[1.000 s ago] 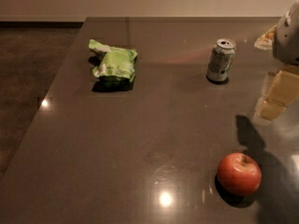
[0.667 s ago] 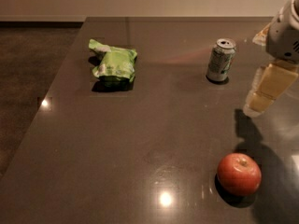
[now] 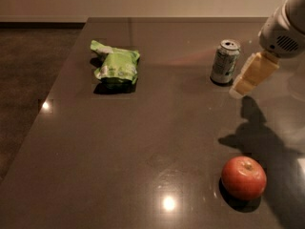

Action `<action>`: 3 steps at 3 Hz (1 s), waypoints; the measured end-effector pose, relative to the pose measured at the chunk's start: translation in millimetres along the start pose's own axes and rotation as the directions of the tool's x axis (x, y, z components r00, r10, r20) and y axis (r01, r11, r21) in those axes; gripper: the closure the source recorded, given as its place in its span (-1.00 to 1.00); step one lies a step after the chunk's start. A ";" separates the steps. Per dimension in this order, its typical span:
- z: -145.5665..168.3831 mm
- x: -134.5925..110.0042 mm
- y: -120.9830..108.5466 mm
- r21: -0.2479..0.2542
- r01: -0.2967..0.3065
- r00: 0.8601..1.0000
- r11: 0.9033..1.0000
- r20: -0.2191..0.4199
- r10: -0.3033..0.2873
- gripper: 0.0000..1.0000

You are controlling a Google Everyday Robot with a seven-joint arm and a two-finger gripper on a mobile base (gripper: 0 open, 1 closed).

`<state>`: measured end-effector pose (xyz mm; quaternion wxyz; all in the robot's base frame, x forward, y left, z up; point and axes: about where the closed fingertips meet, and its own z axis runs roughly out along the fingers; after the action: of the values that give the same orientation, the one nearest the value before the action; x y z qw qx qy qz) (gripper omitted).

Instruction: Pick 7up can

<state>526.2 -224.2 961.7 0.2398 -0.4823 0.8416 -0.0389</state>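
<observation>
Cream gripper [image 3: 239, 88] hangs tilted just beside the 7up can [image 3: 225, 61].

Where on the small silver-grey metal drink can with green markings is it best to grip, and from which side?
I would grip the silver-grey metal drink can at mid-height on its curved wall, coming from the picture's right, where the gripper hovers beside it. It stands upright, apart from other things.

We see our pincer [image 3: 245, 82] just right of the 7up can [image 3: 225, 62], w/ nothing btwn them. Apple [image 3: 243, 177] sits well apart toward the front, snack bag [image 3: 116, 67] well apart at left. Open tabletop [image 3: 143, 142] btwn bag & can.
</observation>
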 end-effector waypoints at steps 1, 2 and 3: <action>22.5 -5.0 -25.2 0.029 -0.096 0.995 0.995 0.040 0.095 -1.00; 43.3 -9.1 -48.0 0.045 -0.191 0.979 0.981 0.078 0.187 -1.00; 60.1 -13.8 -64.7 0.043 -0.272 0.958 0.961 0.110 0.266 -1.00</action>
<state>609.8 -237.1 933.0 0.3000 -0.3575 0.8844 -0.0054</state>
